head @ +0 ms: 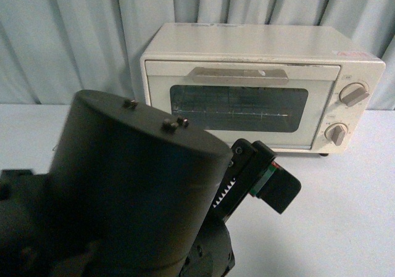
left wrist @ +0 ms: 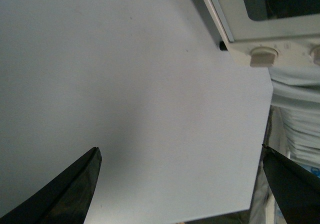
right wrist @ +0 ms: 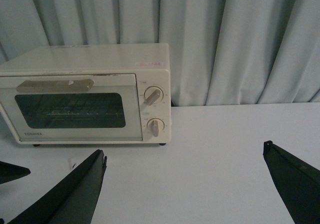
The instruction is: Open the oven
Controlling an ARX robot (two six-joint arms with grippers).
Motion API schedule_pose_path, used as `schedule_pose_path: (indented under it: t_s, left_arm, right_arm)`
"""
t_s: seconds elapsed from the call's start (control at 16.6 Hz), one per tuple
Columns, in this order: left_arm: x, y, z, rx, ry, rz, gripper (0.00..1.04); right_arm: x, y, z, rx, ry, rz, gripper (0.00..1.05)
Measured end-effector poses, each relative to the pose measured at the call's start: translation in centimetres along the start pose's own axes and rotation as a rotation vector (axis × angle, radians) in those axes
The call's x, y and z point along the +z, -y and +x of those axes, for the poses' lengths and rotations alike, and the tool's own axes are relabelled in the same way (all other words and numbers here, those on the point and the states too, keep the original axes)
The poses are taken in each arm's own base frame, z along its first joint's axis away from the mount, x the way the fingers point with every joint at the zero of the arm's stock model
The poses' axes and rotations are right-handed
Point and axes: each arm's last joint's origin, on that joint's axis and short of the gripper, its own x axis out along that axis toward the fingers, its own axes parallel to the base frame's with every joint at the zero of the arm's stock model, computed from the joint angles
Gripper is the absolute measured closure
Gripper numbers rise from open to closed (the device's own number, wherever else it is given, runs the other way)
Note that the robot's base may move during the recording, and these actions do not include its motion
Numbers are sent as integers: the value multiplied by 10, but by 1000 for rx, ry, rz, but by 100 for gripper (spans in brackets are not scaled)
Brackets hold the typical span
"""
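This looks like a staged robot test area or lab rather than a lived-in kitchen. A plain white bench is backed along its whole width by pale grey-blue curtains. A small cream toaster oven sits on the bench close to that backdrop.

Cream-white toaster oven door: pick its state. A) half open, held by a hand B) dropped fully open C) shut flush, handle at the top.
C: on the cream-white boxy toaster oven, the glass-windowed door sits flush with the front, beige bar handle along its top, nothing gripping it.
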Motion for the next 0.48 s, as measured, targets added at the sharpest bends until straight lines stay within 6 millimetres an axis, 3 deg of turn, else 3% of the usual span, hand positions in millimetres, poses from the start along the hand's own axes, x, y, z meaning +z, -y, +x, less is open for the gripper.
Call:
schedule_pose_path:
  t_s: [0.3,0.48]
  left_arm:
    - [34,-1,23,59,134,-20,7]
    - [38,-2,32,77,146,-9,7]
  right_arm:
    - [0,0,0,0,0,0,6]
    - [0,0,0,0,0,0,6]
